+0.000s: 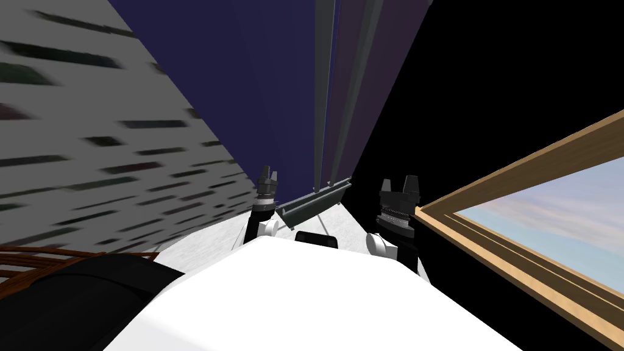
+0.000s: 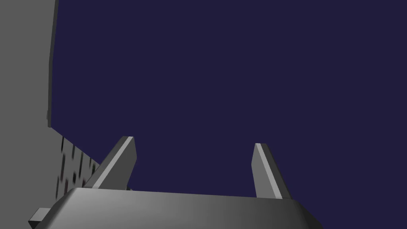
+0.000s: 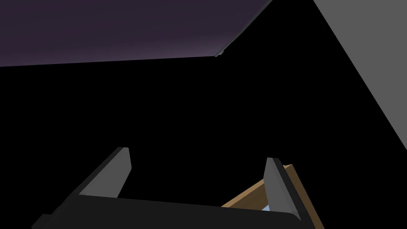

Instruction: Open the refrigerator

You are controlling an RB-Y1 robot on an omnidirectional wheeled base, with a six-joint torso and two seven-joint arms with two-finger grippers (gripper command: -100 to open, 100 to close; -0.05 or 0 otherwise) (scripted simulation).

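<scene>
The tall, flat-fronted refrigerator [image 1: 274, 91] stands straight ahead, its left door dark navy blue and its right door a duller purple. Two long, thin grey handles [image 1: 323, 91] run side by side down the seam between the doors. Across the foot of the refrigerator lies a short grey bar [image 1: 314, 204], possibly a lower drawer's handle, though the steep angle makes that hard to tell.

The left gripper [image 1: 269, 172] is raised just in front of the navy door, left of the handles. In its wrist view the left gripper [image 2: 193, 143] has its blades spread apart with nothing between them, facing the navy panel without touching it.

The right gripper [image 1: 398, 183] sits to the right of the refrigerator, before a black area. Its blades [image 3: 197, 154] are likewise spread and hold nothing, with the purple panel [image 3: 119, 28] beyond them.

Further right of the refrigerator is a window with a light wooden frame [image 1: 518, 177]. To the left of the refrigerator is a grey surface flecked with dark dashes [image 1: 91, 152].
</scene>
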